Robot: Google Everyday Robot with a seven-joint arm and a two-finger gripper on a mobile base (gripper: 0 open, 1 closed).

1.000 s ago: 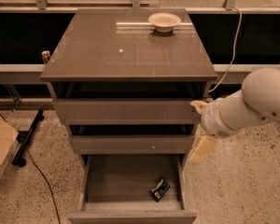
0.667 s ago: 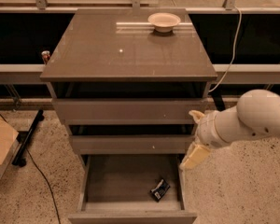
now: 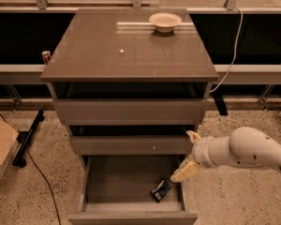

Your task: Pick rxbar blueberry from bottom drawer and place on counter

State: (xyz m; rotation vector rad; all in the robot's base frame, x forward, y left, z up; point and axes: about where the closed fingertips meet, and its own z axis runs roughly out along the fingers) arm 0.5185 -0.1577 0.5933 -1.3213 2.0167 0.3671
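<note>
1. Gripper [image 3: 189, 154] hovers at the right rim of the open bottom drawer [image 3: 131, 215]; jaws released, holding nothing.
2. rxbar blueberry [image 3: 160, 190] lies on the drawer floor, just below-left of the lower fingertip, untouched.
3. Counter [image 3: 107, 55] sits well above the jaws, bowl [image 3: 165, 21] at its far side.
4. Judgement: drawer open; grasp, lift and placement remain.
</note>
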